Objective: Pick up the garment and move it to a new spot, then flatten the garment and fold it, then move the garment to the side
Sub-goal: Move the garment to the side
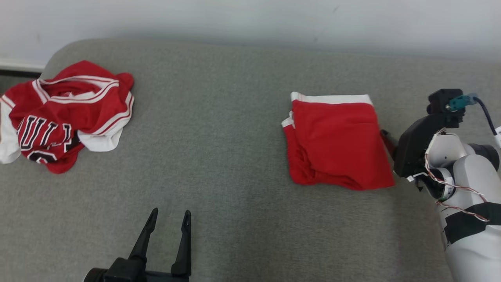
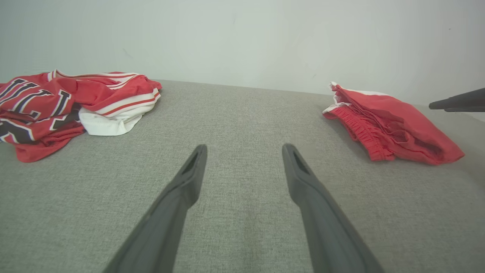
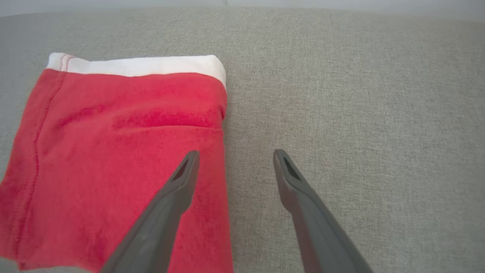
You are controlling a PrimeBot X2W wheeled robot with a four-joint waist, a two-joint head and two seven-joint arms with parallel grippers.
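The folded red garment (image 1: 336, 141) lies on the right part of the grey cushion (image 1: 235, 117). It is a neat square with a white band along its far edge. It looks folded and set off to the side, so I think the job on this piece is nearly done or done.

The right gripper (image 3: 235, 152) is just beside the garment's right edge. Its two dark fingers are spread wide and hold nothing. In the right wrist view, one finger sits over the red cloth and the other over the bare grey (I cannot tell if the first one touches the cloth). I think it is there because that edge is the easy place to push or let go of the cloth.

The left gripper (image 1: 171, 213) is low and near the front, well apart from both pieces of clothing. Its fingers are spread too, with only grey cushion between them. It seems to be waiting out of the way.

Far to the left lies a crumpled red jersey (image 1: 66, 113) with white stripes and big dark letters (all bunched up, not flat). It is well apart from the folded piece, so it does not get in the way. The wide grey space between them has nothing on it. A white wall (image 1: 250, 19) stands behind the cushion, so there is not much room to move things farther back.
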